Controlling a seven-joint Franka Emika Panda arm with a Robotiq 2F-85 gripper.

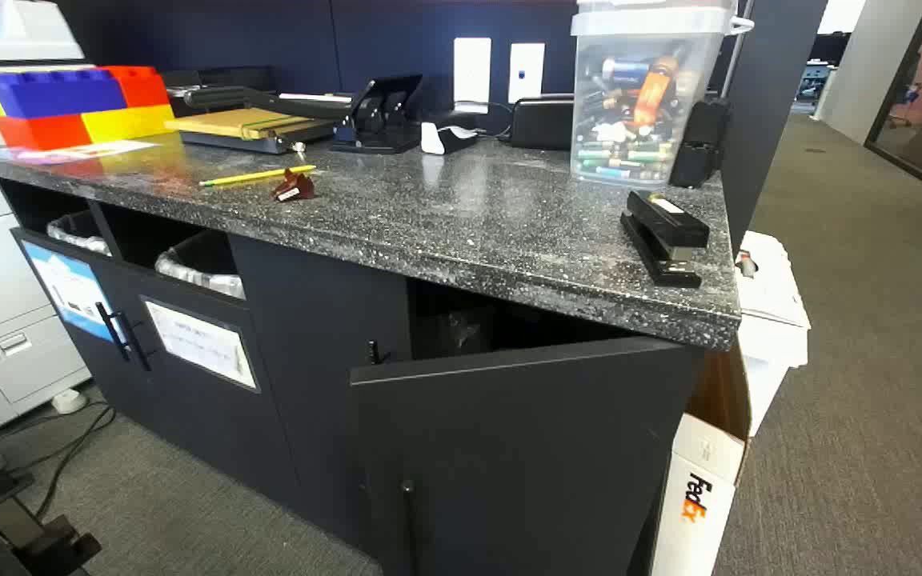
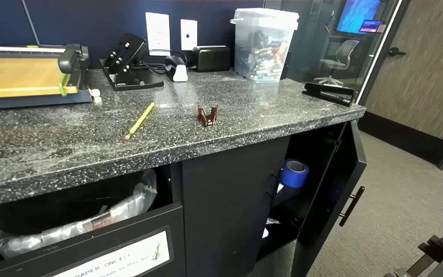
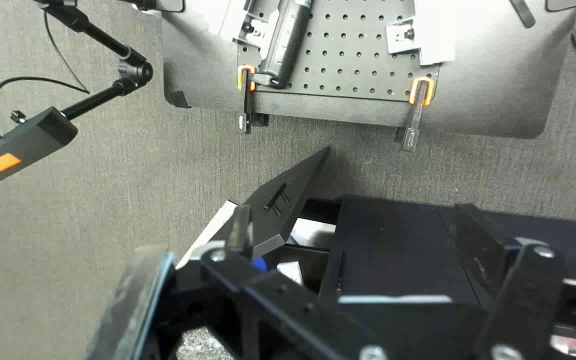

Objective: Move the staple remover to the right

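The staple remover, a tiny dark reddish-brown pinch tool, lies on the speckled dark countertop near its front edge, in both exterior views (image 1: 293,186) (image 2: 208,117). A yellow pencil (image 1: 257,176) lies close beside it, and also shows in an exterior view (image 2: 140,121). The long black stapler (image 1: 665,238) sits at the far right end of the countertop (image 1: 461,216). My gripper (image 3: 360,232) shows only in the wrist view, with its fingers wide apart and nothing between them. It points down over the cabinet front and floor. The staple remover is out of the wrist view.
A cabinet door (image 1: 525,448) stands open below the counter's right end. A clear tub of batteries (image 1: 629,104), a hole punch (image 1: 377,116) and a paper cutter (image 1: 253,120) stand at the back. Toy blocks (image 1: 77,104) stand at the left end.
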